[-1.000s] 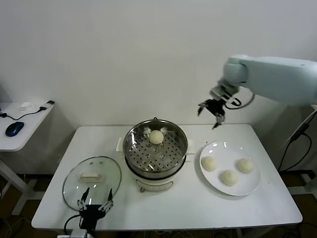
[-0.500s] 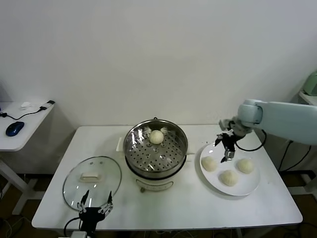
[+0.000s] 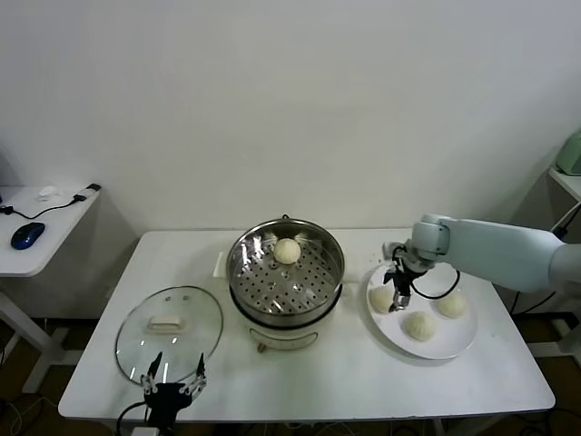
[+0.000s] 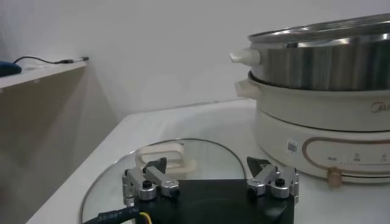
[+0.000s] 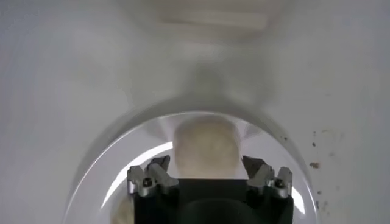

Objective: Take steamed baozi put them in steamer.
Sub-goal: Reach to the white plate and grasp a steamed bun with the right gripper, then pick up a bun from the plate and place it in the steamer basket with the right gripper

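Note:
The steamer (image 3: 292,283) stands mid-table with one steamed baozi (image 3: 287,251) on its perforated tray. Three more baozi lie on the white plate (image 3: 454,343) to its right: the left one (image 3: 380,298), the front one (image 3: 419,325) and the right one (image 3: 451,304). My right gripper (image 3: 397,295) is down at the left baozi. In the right wrist view this baozi (image 5: 206,146) sits between the spread fingers of my right gripper (image 5: 206,161), with a gap on each side. My left gripper (image 3: 172,377) hangs open at the table's front edge, by the glass lid.
The round glass lid (image 3: 169,331) with a white handle (image 4: 166,155) lies flat front left, just beyond my left gripper (image 4: 207,163). The steamer's steel wall (image 4: 323,61) rises beside it. A side desk with a blue mouse (image 3: 26,235) stands far left.
My right arm has come down from high above the table's back right to the plate, and its gripper now straddles the left baozi. The left arm has stayed put.

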`<action>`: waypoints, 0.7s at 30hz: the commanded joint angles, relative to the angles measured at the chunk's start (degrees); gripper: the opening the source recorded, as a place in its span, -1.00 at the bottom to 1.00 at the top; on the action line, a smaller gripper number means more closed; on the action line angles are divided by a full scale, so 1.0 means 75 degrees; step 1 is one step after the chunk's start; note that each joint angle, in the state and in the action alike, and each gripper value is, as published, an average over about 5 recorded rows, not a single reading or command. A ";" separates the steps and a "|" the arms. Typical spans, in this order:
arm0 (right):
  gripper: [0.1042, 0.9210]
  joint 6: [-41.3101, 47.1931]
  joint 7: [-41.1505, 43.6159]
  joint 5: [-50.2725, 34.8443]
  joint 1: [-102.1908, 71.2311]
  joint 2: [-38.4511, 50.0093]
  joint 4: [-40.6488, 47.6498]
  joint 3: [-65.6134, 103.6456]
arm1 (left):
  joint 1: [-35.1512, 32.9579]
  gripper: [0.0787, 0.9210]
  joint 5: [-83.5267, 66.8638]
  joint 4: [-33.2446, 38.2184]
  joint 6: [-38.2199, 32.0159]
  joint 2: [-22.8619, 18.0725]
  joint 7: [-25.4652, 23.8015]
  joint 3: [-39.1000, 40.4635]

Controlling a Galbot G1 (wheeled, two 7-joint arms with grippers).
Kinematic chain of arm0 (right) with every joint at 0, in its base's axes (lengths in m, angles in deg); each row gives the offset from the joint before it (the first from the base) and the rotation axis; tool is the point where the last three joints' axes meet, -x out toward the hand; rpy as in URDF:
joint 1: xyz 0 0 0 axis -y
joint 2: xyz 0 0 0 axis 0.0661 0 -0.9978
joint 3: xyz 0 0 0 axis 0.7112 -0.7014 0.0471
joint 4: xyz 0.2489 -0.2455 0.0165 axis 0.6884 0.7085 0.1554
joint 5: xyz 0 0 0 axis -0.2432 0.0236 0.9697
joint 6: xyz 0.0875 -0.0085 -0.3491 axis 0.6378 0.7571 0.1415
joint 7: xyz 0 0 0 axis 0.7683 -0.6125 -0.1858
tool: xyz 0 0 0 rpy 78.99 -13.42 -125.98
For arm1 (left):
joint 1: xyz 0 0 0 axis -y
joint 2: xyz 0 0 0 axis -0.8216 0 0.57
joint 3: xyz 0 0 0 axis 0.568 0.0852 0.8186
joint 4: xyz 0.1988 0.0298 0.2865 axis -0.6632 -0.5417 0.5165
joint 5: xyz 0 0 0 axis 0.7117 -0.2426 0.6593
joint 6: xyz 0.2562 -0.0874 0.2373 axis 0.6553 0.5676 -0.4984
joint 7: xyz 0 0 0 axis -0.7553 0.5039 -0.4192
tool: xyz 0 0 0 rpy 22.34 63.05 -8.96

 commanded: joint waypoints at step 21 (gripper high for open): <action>0.20 -0.0254 0.2067 -0.2781 0.5783 -0.0663 -0.1121 -0.1908 | -0.0250 0.77 0.0205 0.0388 -0.0005 0.0059 0.0064 0.0137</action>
